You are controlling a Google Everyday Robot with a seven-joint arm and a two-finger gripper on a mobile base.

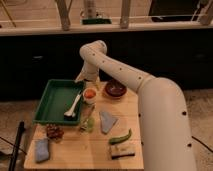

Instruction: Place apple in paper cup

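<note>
Wooden table (100,150): apple (90,93) in paper cup (90,98), open gripper (86,80) above, bowl (115,89) beside.

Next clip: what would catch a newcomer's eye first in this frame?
The big white arm sweeping in from the right, its gripper open just above the table's far edge. Right below it, the red-orange apple sits inside the paper cup, between the green tray holding a white spoon and the dark red-brown bowl.

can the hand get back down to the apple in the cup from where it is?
Probably yes. The hand hangs open just above the cup, the apple sits exposed at its mouth, and nothing lies between them.
</note>
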